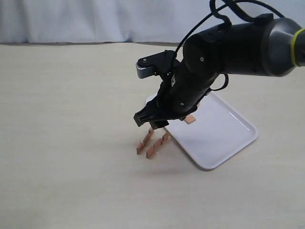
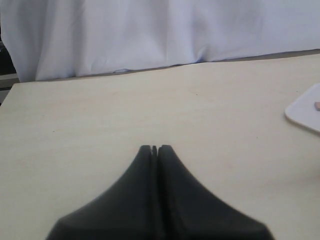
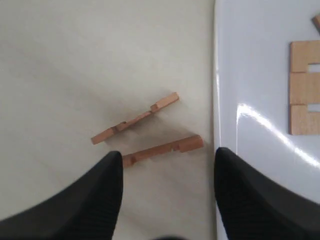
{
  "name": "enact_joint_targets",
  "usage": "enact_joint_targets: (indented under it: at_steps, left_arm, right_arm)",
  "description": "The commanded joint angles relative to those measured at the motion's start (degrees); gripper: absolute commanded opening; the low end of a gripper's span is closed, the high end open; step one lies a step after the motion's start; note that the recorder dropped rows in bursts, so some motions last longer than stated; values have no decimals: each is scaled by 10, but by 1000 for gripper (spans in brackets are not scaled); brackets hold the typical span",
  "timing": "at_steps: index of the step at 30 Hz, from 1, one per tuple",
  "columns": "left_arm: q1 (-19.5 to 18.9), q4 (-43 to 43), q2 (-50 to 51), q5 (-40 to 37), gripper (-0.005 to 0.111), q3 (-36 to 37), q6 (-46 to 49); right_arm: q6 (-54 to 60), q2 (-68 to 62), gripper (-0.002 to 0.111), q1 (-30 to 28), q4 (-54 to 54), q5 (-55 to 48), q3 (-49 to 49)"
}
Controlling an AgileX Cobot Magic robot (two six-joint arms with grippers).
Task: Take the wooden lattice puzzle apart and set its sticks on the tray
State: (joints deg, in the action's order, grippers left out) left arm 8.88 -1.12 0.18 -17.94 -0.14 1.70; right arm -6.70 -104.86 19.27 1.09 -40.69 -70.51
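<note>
In the exterior view my right end effector hangs low over the pale wooden bench, just beside the left edge of the flat white rectangular plastic tray. Its jaws are visible there. The right wrist view shows them: the right end effector has its two black fingers wide apart and grips nothing.

The puzzle lies as separate short reddish-brown notched wooden sticks. The first stick and the second stick rest on the bench, nearly parallel and a little apart. The second one ends close to the tray rim. The exterior view shows the same pair under the end effector.

A third stick lies on the tray. It is half hidden by the arm in the exterior view. The right wrist view shows its square notches.

The left end effector appears only in the left wrist view. Its fingers are pressed together with nothing between them, over bare bench, well apart from a tray corner.
</note>
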Motion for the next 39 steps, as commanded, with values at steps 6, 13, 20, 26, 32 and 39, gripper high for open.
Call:
enact_joint_targets:
  at_steps: [6,13,20,26,32,39]
  left_arm:
    - [5,2,-2,5,0,1,-1]
    - [5,2,-2,5,0,1,-1]
    - [5,2,-2,5,0,1,-1]
    - [5,2,-2,5,0,1,-1]
    - [5,2,-2,5,0,1,-1]
    - [5,2,-2,5,0,1,-1]
  right_arm:
    - [-103,-18,52,1,-15,13,15]
    - [-139,-58,52,1,-15,59,16]
    - [-152,-92,52,1,-15,70,16]
    - [-155,-110,52,1,-15,70,16]
    - [-157,-112,50,1,-15,70,16]
    - [-156,-112,22,1,-15,57,16]
